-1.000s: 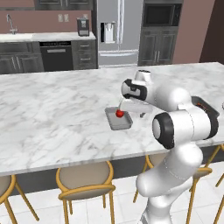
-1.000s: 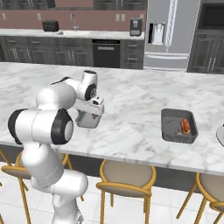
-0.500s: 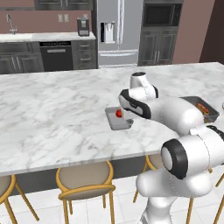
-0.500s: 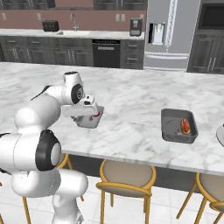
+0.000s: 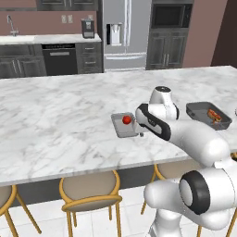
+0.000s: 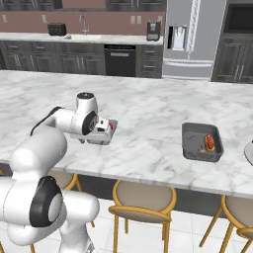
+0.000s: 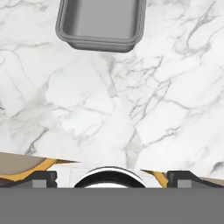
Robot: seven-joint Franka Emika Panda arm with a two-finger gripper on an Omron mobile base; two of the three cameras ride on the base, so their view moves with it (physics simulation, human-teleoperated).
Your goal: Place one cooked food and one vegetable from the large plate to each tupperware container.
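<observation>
While arm bends low over counter (image 5: 55, 115), pincer (image 7: 107, 177) spread wide, tub (image 7: 101, 24) beyond.

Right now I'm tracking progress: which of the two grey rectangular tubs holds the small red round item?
The grey rectangular tub by the arm, near the middle of the counter, holds the small red round item. The other grey tub, farther right, holds an orange-red oblong food instead.
</observation>
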